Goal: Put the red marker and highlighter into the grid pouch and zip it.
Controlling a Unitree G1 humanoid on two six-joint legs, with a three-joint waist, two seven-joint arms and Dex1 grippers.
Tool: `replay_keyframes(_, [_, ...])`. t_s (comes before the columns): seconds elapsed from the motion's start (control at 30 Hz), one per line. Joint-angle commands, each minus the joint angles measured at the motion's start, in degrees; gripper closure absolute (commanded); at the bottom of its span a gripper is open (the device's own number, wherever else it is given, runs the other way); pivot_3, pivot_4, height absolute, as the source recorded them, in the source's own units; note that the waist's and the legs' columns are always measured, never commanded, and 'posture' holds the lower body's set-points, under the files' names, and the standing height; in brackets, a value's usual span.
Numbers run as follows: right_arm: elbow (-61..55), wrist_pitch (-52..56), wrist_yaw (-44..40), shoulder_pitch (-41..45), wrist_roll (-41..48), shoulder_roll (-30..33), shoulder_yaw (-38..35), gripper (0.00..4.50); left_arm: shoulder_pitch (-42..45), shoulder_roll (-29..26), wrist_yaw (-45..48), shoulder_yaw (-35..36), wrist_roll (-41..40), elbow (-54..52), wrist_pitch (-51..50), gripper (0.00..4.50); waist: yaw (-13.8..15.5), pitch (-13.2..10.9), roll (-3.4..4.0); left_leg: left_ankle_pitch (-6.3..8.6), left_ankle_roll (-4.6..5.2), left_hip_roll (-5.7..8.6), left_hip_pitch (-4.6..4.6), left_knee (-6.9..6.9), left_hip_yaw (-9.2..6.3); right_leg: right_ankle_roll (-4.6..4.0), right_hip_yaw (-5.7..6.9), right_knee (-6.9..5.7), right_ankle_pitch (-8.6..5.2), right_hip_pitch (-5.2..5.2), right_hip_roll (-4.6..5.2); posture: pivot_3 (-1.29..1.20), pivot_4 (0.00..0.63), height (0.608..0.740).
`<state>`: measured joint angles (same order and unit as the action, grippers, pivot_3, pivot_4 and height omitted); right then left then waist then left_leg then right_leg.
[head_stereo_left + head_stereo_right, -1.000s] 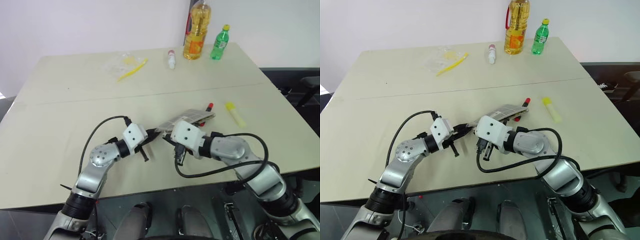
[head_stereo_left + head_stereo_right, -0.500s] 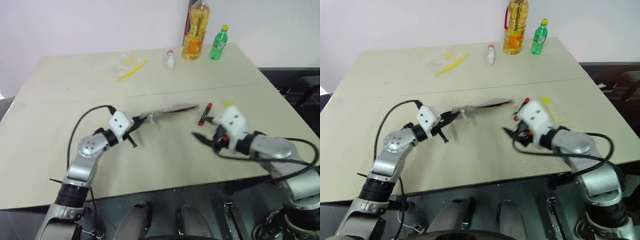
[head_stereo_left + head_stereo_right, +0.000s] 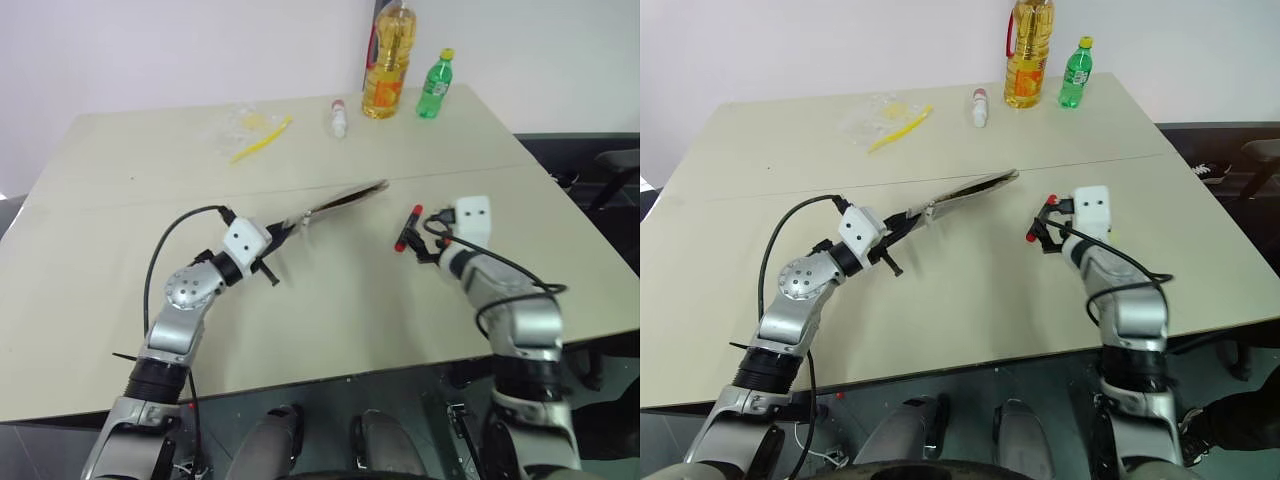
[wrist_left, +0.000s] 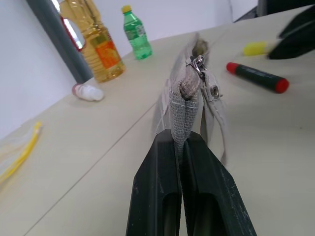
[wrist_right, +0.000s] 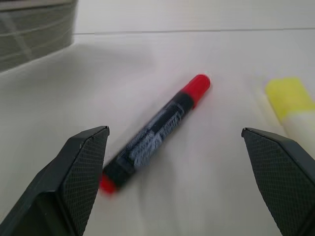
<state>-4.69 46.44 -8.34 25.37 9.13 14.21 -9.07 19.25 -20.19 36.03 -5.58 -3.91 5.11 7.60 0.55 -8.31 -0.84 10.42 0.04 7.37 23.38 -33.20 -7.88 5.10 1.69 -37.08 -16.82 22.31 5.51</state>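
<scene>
Swinging away from the flat grey grid pouch (image 3: 335, 203), my right gripper (image 5: 172, 182) had spread its fingers wide around the short red marker (image 5: 156, 133), ready to grab it. My left gripper (image 4: 184, 162) stayed clamped on the pouch's end, holding it up for loading. Just beyond the marker lay the stubby yellow highlighter (image 5: 290, 101).

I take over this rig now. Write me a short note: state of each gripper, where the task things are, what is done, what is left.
Left gripper: shut on the grid pouch, holding it up by one end.
Right gripper: open, at the red marker, not gripping.
Red marker and highlighter both lie on the table, side by side.
Done: pouch held up.
Left: put both pens into the pouch, zip it.
</scene>
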Motion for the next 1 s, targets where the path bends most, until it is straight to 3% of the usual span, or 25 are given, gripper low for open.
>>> replay_keyframes(0.03, [4.49,-0.53,3.88,3.62,-2.54,-0.77,0.92,0.02,-0.09,-0.51,-0.09,0.42,-0.17,-1.85,0.97,4.5,0.08,0.0,0.0,0.0,-0.01,0.0,0.0,0.0,0.0,0.0,0.0,-0.01,0.0,0.0,0.0,0.0,0.15,0.74])
replay_keyframes(0.27, [11.15,4.15,8.64,8.56,-1.41,-3.1,-2.27,0.02,0.14,-1.35,0.04,0.63,-0.49,-1.63,1.0,4.5,0.05,0.01,0.01,-0.06,-0.09,0.01,0.0,0.0,-0.01,-0.01,-0.01,-0.02,0.02,0.0,-0.01,0.0,0.15,0.74])
replay_keyframes(0.3, [11.18,4.53,8.61,8.82,-1.08,-3.19,-2.66,0.26,0.13,-1.35,0.02,0.6,-0.53,-1.64,0.98,4.5,0.03,0.01,0.01,-0.06,-0.09,0.01,0.0,0.0,-0.01,0.0,-0.01,-0.03,0.02,0.0,-0.01,0.0,0.15,0.74])
replay_keyframes(0.4, [9.97,5.67,8.09,8.81,-0.91,-2.82,-2.42,1.36,0.09,-1.28,0.08,0.44,-0.54,-1.56,0.99,4.5,0.01,0.01,0.01,-0.06,-0.08,0.0,0.0,0.0,-0.01,0.0,-0.01,-0.03,0.02,0.0,-0.02,0.0,0.15,0.74])
replay_keyframes(0.57, [4.12,9.11,7.08,6.55,-0.27,-1.7,-2.39,3.98,-0.06,-1.01,0.28,0.11,-0.65,-1.2,0.8,4.5,0.06,0.01,0.02,-0.06,-0.08,0.0,0.0,0.0,-0.01,0.0,-0.01,-0.04,0.02,0.01,-0.02,0.0,0.15,0.74])
replay_keyframes(0.6, [2.12,10.01,6.52,5.7,-0.42,-0.74,-1.96,4.19,-0.12,-0.98,0.39,0.02,-0.7,-1.17,0.7,4.5,0.12,0.01,0.02,-0.06,-0.08,0.0,0.0,0.0,-0.01,0.0,-0.01,-0.04,0.02,0.0,-0.02,0.0,0.15,0.74])
replay_keyframes(0.7, [-7.02,12.21,1.17,1.85,0.05,5.37,1.26,4.18,-0.31,-0.93,1.28,-0.4,-1.06,-1.05,0.33,4.5,0.18,0.0,0.04,-0.06,-0.08,0.02,0.03,0.0,-0.01,0.01,-0.01,-0.03,0.03,0.0,0.0,0.0,0.15,0.74])
replay_keyframes(0.9, [-28.26,0.36,-20.43,-11.56,-1.45,32.07,11.64,4.18,0.63,-0.24,3.6,-0.9,-2.26,-0.51,0.18,4.5,0.14,-0.02,0.07,-0.03,-0.05,0.02,0.06,0.01,0.0,0.07,0.03,0.07,0.01,0.0,0.02,0.0,0.15,0.74])
replay_keyframes(1.0, [-30.91,-3.39,-23.28,-13.75,-0.68,35.52,10.45,4.18,1.09,-0.03,5.51,-1.39,-3.08,-0.56,0.21,4.5,-0.32,-0.04,-0.03,-0.01,-0.03,-0.13,0.04,-0.01,0.07,0.11,0.11,0.11,0.0,-0.05,-0.02,0.0,0.15,0.74])
